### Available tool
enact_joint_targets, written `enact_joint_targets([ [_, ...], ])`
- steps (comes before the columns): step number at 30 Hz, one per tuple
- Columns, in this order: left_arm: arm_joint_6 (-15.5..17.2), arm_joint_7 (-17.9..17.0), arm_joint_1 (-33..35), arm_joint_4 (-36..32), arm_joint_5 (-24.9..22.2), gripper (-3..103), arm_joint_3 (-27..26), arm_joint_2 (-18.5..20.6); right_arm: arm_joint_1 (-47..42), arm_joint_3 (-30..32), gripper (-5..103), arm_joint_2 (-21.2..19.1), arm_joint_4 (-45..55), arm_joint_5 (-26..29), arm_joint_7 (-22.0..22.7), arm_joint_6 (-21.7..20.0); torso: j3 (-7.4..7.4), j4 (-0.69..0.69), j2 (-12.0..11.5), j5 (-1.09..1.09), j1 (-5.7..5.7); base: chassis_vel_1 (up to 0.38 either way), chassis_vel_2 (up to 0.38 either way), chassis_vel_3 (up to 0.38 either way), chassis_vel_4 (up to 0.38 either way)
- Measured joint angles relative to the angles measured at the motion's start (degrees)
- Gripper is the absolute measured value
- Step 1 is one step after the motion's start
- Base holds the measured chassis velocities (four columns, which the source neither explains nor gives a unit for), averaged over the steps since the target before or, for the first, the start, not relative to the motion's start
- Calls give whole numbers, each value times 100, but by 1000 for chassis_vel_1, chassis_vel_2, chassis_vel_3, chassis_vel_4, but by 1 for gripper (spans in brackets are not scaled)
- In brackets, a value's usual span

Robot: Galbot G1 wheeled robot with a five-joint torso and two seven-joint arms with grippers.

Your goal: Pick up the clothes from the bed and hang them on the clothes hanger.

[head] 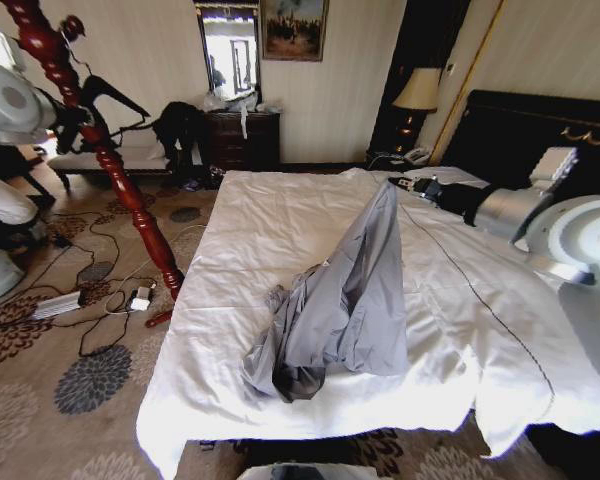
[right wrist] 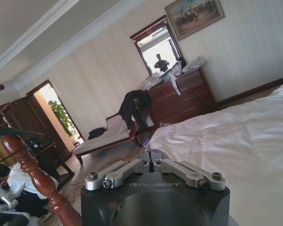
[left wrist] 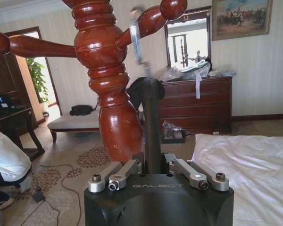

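In the head view, the right gripper (head: 398, 183) reaches in from the right over the far part of the bed (head: 280, 210), its fingers pinched shut on the top edge of the clothes (head: 345, 300). The grey-blue shirt is lifted there into a peak just beside the gripper and falls toward the near edge of the bed, where its lower part lies crumpled on the white duvet. At the far left, the left gripper (head: 88, 117) is raised beside the red-brown wooden pole (head: 110, 160) and grips the clothes hanger (head: 110, 95), whose black curved shoulder juts to the right of the pole. A dark wooden dresser (head: 242, 138) stands against the far wall, and cables (head: 100, 290) lie on the patterned carpet left of the bed.

In the left wrist view, the left gripper (left wrist: 153, 162) has its fingers closed on the hanger (left wrist: 153, 127), which stands up out of it as a black strip. The silver hook (left wrist: 136, 37) curves up beside a knobbed arm of the pole (left wrist: 111, 103), which is just behind it. The white bed (left wrist: 245, 169) lies to one side.

In the right wrist view, the right gripper (right wrist: 150, 157) is closed, with a small fold of pale fabric (right wrist: 156, 154) showing at the fingertips. The bed (right wrist: 236, 136) spreads beyond it, and the pole (right wrist: 33, 174) stands farther off near the robot's left arm.
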Motion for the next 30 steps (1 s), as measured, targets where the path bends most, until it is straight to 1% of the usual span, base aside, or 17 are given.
enact_joint_targets([
  [1,-7,20,0,-6,-1,18,-5,2,-9,2,0,0,2,0,0,0,0,2,0,0,0,0,0,0,0],
  [9,-101,26,-45,-65,1,18,-7,6,-42,24,0,9,19,-4,-1,2,0,0,0,0,0,0,0,0,0],
  [13,-300,50,-183,-272,98,18,4,-83,-103,62,0,7,45,-15,-5,1,0,1,0,0,0,0,0,0,0],
  [15,-317,52,-220,-332,117,18,14,-111,-113,69,0,6,53,-16,-4,2,0,1,0,0,0,0,0,0,0],
  [17,-373,83,-502,-694,142,18,165,-298,-155,114,0,-18,82,-16,-4,3,0,-1,0,0,1,0,0,0,0],
  [18,-401,98,-721,-904,139,18,323,-438,-182,139,0,-36,93,-14,-6,4,0,-2,0,1,1,0,0,0,0],
  [19,-401,98,-721,-904,139,18,323,-438,-182,139,0,-36,93,-14,-6,4,0,-2,0,1,1,0,0,0,0],
  [20,-411,95,-837,-1017,139,18,395,-522,-197,152,0,-46,93,-15,-5,5,0,-1,0,2,1,0,0,0,0],
  [22,-414,128,-1332,-1531,119,18,624,-926,-261,203,0,-75,104,-17,-6,8,-1,3,0,0,-1,0,0,0,0],
  [23,-411,125,-1510,-1728,103,18,698,-1101,-286,220,0,-79,117,-19,-6,10,-1,3,0,0,-1,0,0,0,0],
  [24,-409,132,-1580,-1808,100,18,724,-1173,-297,228,0,-80,122,-19,-6,11,-1,4,0,-1,-1,0,0,0,0],
  [25,-401,131,-1759,-2021,97,18,798,-1368,-331,252,0,-90,136,-21,-6,13,-1,5,0,-2,-1,0,0,0,0],
  [26,-401,131,-1759,-2021,97,18,798,-1368,-331,252,0,-90,136,-21,-6,13,-1,5,0,-2,-1,0,0,0,0],
  [28,-387,137,-2057,-2496,77,18,917,-1744,-415,306,0,-135,177,-34,-5,16,-1,1,0,-1,-1,0,0,0,0],
  [30,-386,178,-2209,-2803,68,18,974,-1998,-456,340,0,-169,194,-50,-4,16,-1,-1,1,-1,-1,0,0,0,0],
])
